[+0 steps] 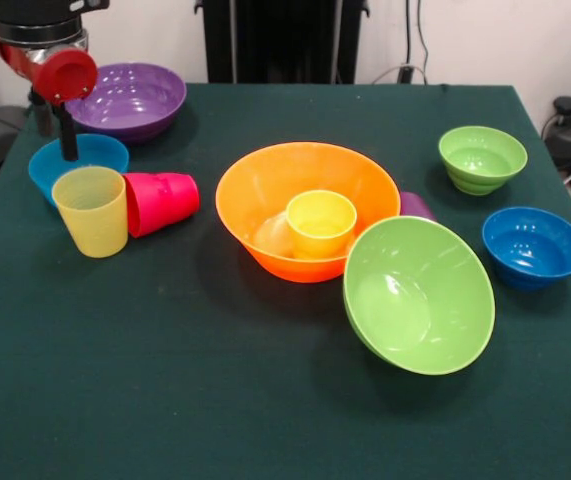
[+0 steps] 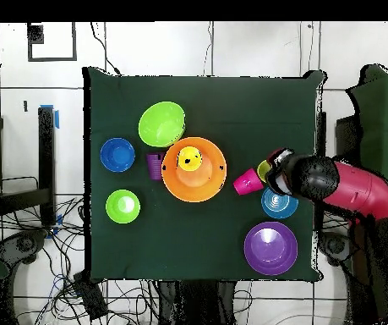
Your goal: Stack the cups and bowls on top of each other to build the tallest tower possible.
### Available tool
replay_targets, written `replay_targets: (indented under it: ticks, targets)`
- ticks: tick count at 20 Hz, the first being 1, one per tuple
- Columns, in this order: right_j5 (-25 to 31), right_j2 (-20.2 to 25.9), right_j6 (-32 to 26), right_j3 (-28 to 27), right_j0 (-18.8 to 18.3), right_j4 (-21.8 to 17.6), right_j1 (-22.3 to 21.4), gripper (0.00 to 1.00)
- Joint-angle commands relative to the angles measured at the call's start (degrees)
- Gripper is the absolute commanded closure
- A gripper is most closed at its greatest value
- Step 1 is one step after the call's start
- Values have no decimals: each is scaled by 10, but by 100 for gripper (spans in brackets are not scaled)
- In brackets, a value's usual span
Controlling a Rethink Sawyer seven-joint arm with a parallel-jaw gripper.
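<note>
Arm [image 1: 45, 55] over blue bowl [image 1: 77, 160] near table [image 1: 165, 400] edge, fingers' [image 1: 68, 135] spread unclear, front of table open

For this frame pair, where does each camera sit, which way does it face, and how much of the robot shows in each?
Front view: sits at a side of the table, facing across it, with the robot off to its left; the arm's red and black end shows at top left, above a blue bowl.
Overhead view: looks straight down on the table; the red arm comes in from the right edge.
Shared: the orange bowl holding a yellow cup, both green bowls, the purple bowl, turned half round between views.
</note>
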Motion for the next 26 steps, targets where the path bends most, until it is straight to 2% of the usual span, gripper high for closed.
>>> replay_targets:
  ticks: [1, 14, 26]
  targets:
    - [-43, 13, -24, 29, 12, -28, 35, 0]
    - [-95, -5, -1, 1, 29, -37, 77, 0]
    - [-105, -16, -2, -2, 40, -24, 93, 0]
